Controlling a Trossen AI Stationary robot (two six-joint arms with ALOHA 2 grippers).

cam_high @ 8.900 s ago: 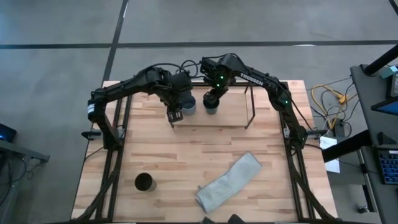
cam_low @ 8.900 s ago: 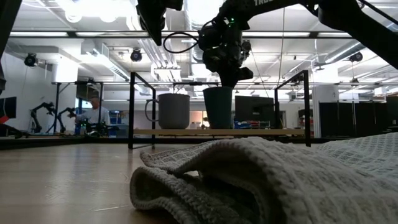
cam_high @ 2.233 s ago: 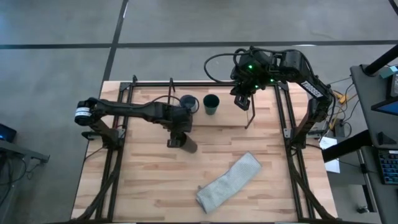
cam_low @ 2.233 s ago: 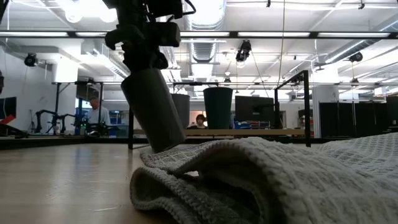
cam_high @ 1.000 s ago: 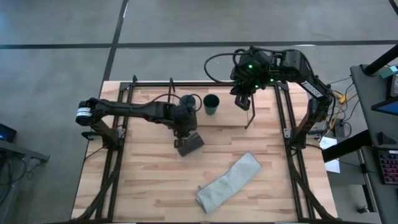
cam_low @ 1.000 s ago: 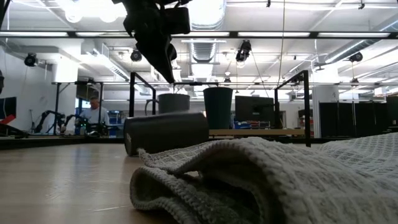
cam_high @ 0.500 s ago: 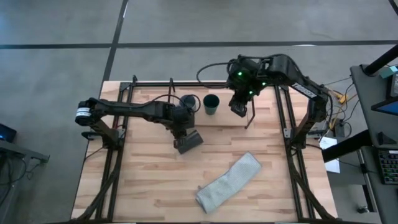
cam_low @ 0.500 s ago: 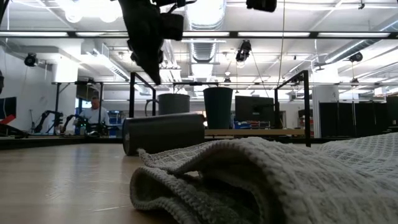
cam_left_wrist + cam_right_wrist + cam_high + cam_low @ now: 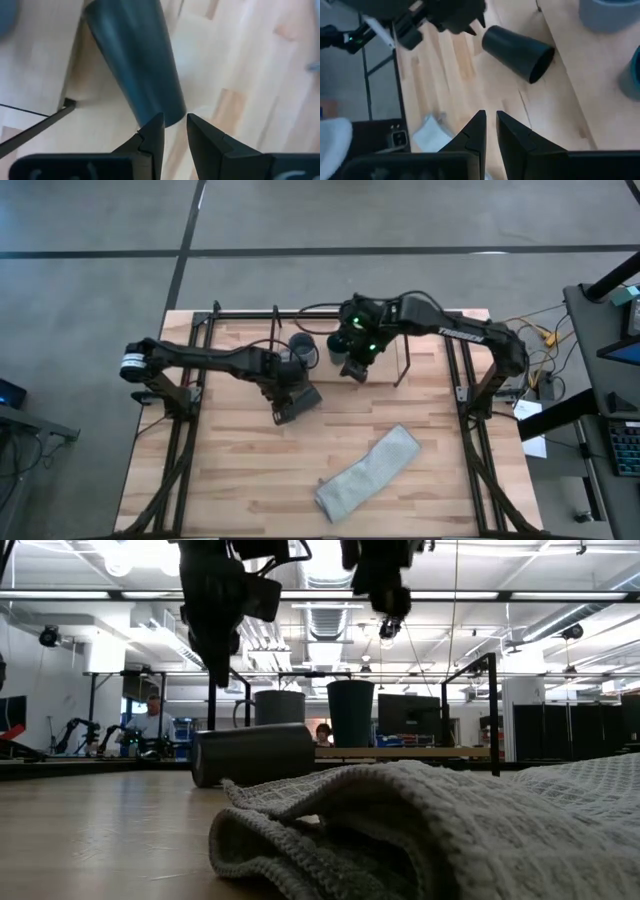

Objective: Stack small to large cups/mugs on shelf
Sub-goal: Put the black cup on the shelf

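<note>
The black cup (image 9: 303, 399) lies on its side on the tabletop just in front of the shelf (image 9: 385, 366); it also shows in the low view (image 9: 255, 753) and the right wrist view (image 9: 517, 46). The grey-blue mug (image 9: 303, 347) and the dark teal cup (image 9: 337, 346) stand upright side by side on the shelf board. My left gripper (image 9: 282, 416) hangs above the black cup's end (image 9: 160, 107), slightly open and empty. My right gripper (image 9: 353, 371) is shut and empty, high above the shelf's front edge beside the teal cup.
A grey-green cloth (image 9: 368, 472) lies crumpled on the near right part of the tabletop and fills the front of the low view (image 9: 420, 830). Black frame rods (image 9: 405, 360) stand around the shelf. People and equipment show in the room beyond.
The black cup lies on its side and has moved back toward the shelf and to the table's right. My left gripper has gone toward the near side and down, to above the cup. My right gripper has risen, staying near the teal cup.
</note>
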